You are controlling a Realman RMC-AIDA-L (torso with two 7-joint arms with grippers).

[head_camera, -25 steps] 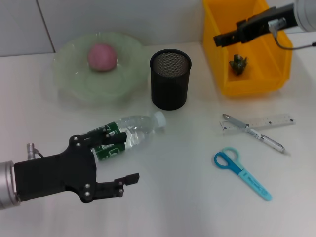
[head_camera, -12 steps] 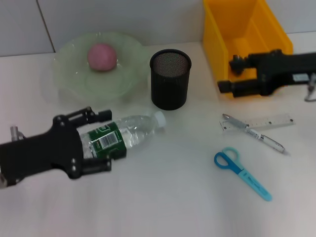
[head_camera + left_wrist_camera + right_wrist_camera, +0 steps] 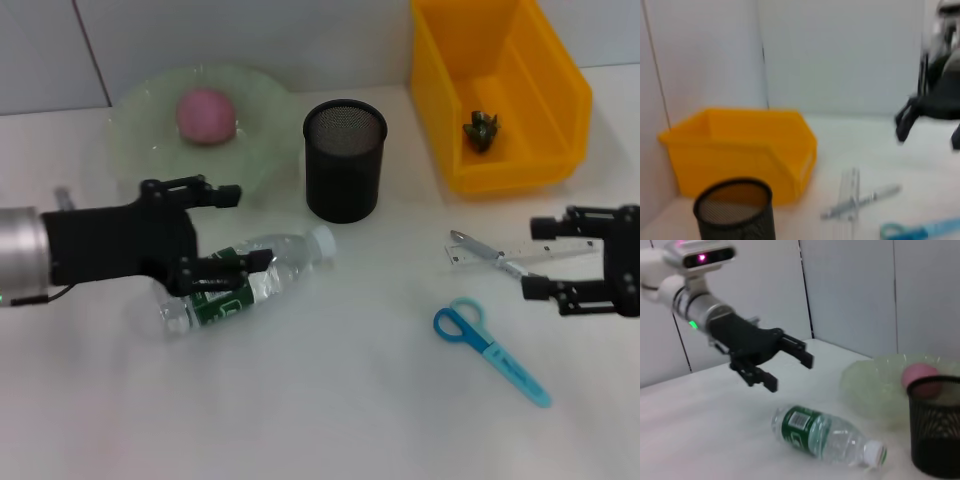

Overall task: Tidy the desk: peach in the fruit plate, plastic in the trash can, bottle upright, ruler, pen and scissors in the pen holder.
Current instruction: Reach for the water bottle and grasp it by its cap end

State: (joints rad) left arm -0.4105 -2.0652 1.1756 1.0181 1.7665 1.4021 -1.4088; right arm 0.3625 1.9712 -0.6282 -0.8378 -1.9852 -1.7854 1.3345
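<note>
The water bottle (image 3: 250,281) was clear, glossy plastic with a green paper-like label and a white cap. The pen holder (image 3: 344,160) was matt black wire mesh. The trash can (image 3: 540,95) was smooth yellow plastic with a slight sheen. The fruit plate (image 3: 160,150) looked like translucent pale-green glass or plastic, and the peach (image 3: 207,114) on it was matt pink. The ruler (image 3: 555,246) was clear plastic, the scissors (image 3: 490,350) had smooth blue plastic handles, and the table (image 3: 350,420) was matt white.

Bottle (image 3: 245,285) label partly behind left gripper (image 3: 232,228)
</note>
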